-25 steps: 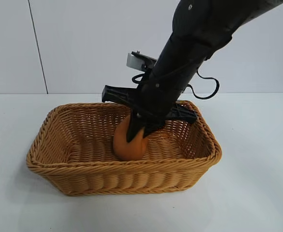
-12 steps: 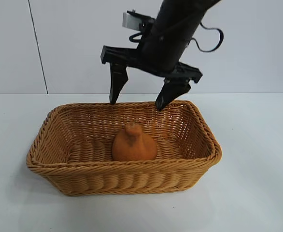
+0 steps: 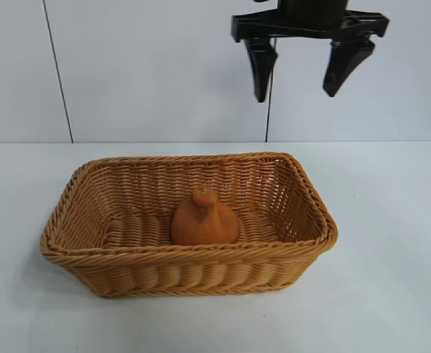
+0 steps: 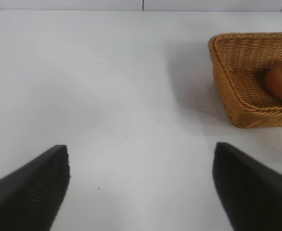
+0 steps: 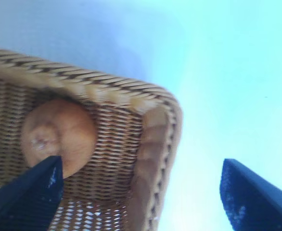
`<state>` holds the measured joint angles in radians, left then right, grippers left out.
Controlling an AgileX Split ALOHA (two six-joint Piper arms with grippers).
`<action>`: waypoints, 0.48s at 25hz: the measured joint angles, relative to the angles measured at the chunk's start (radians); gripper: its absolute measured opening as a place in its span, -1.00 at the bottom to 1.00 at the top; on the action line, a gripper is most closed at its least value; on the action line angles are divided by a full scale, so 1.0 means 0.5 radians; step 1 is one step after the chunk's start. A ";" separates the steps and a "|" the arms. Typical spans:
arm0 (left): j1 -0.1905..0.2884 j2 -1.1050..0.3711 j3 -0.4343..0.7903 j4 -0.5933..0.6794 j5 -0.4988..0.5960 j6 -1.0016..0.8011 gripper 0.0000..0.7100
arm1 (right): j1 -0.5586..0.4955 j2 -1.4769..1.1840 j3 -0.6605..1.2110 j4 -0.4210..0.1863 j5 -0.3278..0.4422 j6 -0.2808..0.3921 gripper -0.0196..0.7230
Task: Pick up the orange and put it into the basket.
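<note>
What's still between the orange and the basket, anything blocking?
Nothing visible. The orange already sits on the floor of the basket. The right gripper hangs open, high above the basket's far rim; the left gripper is open over bare table.

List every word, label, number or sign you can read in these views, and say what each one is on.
None: no readable text in any view.
The basket is plain woven wicker.
The orange lying in it has bare skin, no sticker.
The right tool, open above the basket, is unmarked black.
The left tool, open over the table, shows none either.
</note>
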<state>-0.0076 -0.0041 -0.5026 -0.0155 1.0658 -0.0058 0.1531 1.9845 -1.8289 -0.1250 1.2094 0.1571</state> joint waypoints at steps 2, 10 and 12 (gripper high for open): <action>0.000 0.000 0.000 0.000 0.000 0.000 0.64 | -0.109 0.000 0.000 0.036 0.000 -0.013 0.70; 0.000 0.000 0.000 0.000 0.000 0.000 0.64 | -0.209 -0.097 0.133 0.234 -0.001 -0.154 0.70; 0.000 0.000 0.000 0.000 0.000 0.000 0.64 | -0.209 -0.204 0.286 0.232 -0.001 -0.169 0.70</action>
<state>-0.0076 -0.0041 -0.5026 -0.0155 1.0658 -0.0058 0.0485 1.8824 -1.6858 -0.0091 1.2092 0.0727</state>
